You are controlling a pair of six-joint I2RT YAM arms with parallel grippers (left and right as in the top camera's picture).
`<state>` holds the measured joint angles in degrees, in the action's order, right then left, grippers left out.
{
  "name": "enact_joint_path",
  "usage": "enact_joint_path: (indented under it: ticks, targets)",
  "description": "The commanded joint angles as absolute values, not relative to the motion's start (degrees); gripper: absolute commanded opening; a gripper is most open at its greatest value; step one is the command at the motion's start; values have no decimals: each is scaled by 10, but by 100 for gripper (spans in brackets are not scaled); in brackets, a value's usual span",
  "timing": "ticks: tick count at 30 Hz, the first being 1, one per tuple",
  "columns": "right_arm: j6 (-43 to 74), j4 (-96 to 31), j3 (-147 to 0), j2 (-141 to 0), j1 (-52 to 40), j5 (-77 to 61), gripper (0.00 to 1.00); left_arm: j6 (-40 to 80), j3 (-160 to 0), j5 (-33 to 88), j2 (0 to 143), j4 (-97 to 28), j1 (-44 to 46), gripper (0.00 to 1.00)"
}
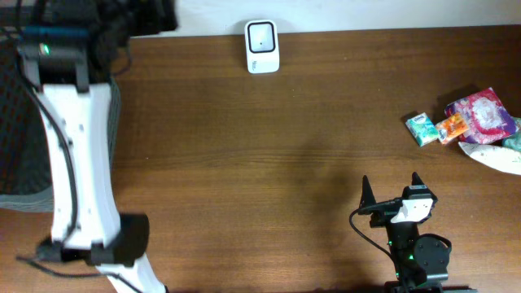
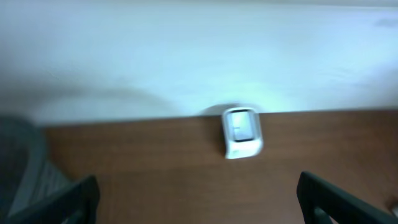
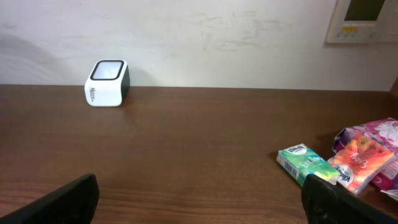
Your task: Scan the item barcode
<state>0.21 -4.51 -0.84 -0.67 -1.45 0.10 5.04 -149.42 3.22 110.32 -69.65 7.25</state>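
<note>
A white barcode scanner [image 1: 262, 46] stands at the table's far edge against the wall, also seen in the left wrist view as the scanner [image 2: 241, 132] and in the right wrist view as the scanner [image 3: 107, 83]. The items lie at the right: a green tissue pack [image 1: 422, 128] [image 3: 306, 163] with a barcode on its side, an orange pack [image 1: 452, 127] [image 3: 360, 163] and a pink packet [image 1: 484, 114]. My right gripper [image 1: 391, 185] [image 3: 199, 190] is open near the front edge, left of the items, holding nothing. My left gripper [image 2: 198, 190] is open and empty, raised at the far left, facing the scanner.
A white and teal packet [image 1: 498, 155] lies just in front of the pink one. The white left arm [image 1: 77, 155] runs along the table's left side. A wall panel [image 3: 364, 18] hangs at the upper right. Bare brown table [image 1: 269, 155] spans the middle.
</note>
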Motion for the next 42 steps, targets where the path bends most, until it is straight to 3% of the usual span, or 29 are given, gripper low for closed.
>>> enact_joint_path:
  ticks: [1, 3, 8, 17, 22, 34, 42]
  targets:
    - [2, -46, -3, -2, -11, 4, 99, -13, -1485, -50, 1057, -724, 125, 99]
    - [2, -46, -3, -2, -11, 4, 99, -13, -1429, -58, 1034, -713, 141, 99]
    - [2, -46, -3, -2, -11, 4, 99, -13, -1022, -32, 867, -471, 145, 99]
    - [2, -46, -3, -2, -11, 4, 99, -13, -637, -23, 552, -449, 141, 99]
    - [2, -46, -3, -2, -11, 4, 99, -14, -420, -23, 365, -283, 141, 99]
    - [2, -46, -3, -2, -11, 4, 99, -61, -108, 9, 270, 141, 141, 99]
    - [2, -46, -3, -2, -11, 4, 99, 5, -5, 20, 149, 159, 95, 99]
